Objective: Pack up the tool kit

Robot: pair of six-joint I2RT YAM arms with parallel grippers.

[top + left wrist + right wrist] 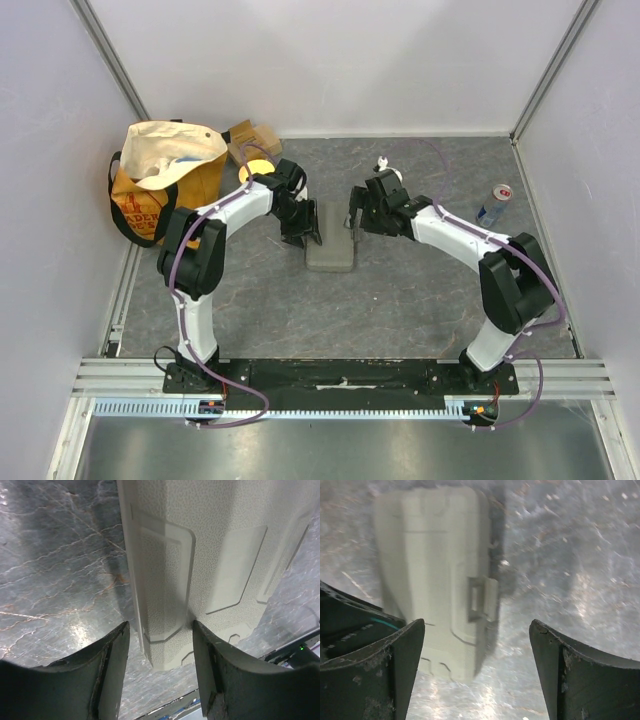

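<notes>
**Checked case and both grippers**

Found the case [330, 245] lying flat and closed at centre frame in the top view, on the grey marbled table [400, 300], long side running up and down the picture. Noted moulded panels on the lid in the left wrist view.

Spotted the left gripper [300, 232] over the case's left edge, upper half. Saw its fingers [107, 680] about half open in the left wrist view, one on each side of a strip of lid near a rounded corner at the bottom of that frame. Could not tell whether either finger touched the plastic. Saw nothing pinched between them.

Spotted the right gripper [357, 222] just off the case's upper right corner in the top view. Saw its fingers [395, 670] spread wide in the right wrist view, at lower left and lower right of the frame. Got a blurred picture there. Made out the case at upper left, with a latch tab [482, 600] on its right edge and its near end reaching down between the fingers, closer to the left-hand one. Saw nothing gripped.

Logged the rest in the top view: an orange-and-cream tote bag [165, 180] at upper left, a cardboard box [252, 138] just right of it near the back wall, and a can [493, 204] at right, well apart from the case.
</notes>
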